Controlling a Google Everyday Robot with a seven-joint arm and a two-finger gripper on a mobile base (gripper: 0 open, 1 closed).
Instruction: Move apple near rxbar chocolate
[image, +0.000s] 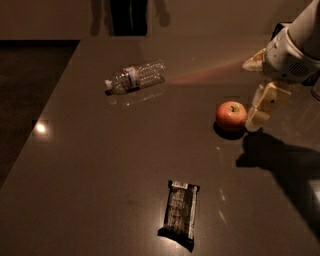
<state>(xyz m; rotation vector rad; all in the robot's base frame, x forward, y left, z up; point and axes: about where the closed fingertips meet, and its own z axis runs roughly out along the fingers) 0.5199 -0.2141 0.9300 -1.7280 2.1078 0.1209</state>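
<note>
At the upper right, above the desktop, the tool (248, 95) shows cream, blocky fingers (267, 102) under a rounded white wrist (290, 55) with a small grille.
</note>
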